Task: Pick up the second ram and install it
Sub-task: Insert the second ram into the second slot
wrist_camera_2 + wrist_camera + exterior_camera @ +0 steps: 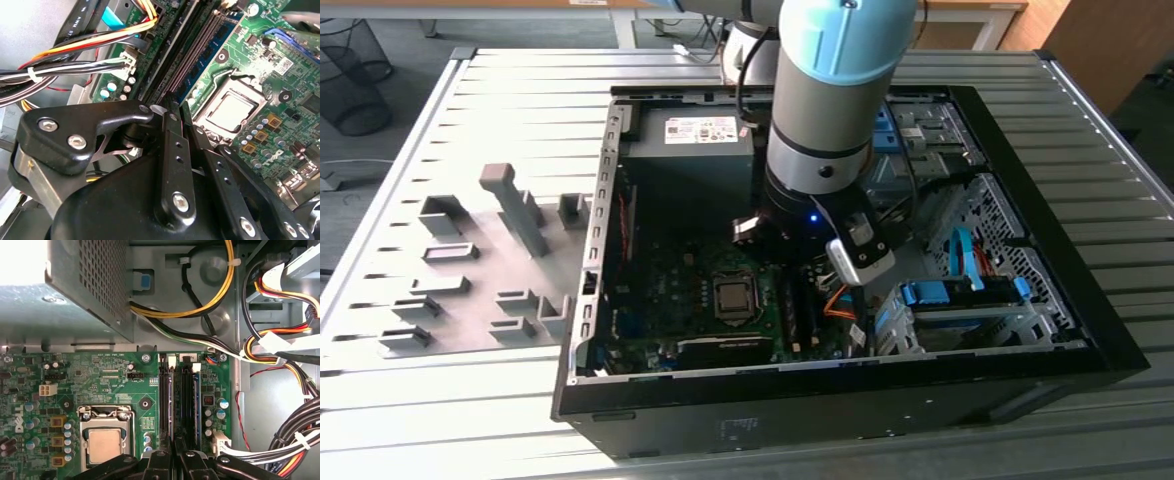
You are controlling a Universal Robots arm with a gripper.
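The gripper (175,460) hangs over the memory slots (178,400), fingers pressed together; the exterior view adds grey fixtures (480,270) at nine o'clock.

Little print here can be made out letter for letter. A white label (700,129) with a red-and-black patch sits on the grey power supply (687,160) at the computer case's far edge, its lines too fine to read. A faint mark (740,428) stands on the case's near outer wall (854,410). Small white lettering (107,355) runs along the motherboard (90,385) beside the 4 memory slots (177,400) in the first wrist view. In the second wrist view, white characters (80,20) run along a black cable (72,30), and a white sticker (286,64) lies on the board.
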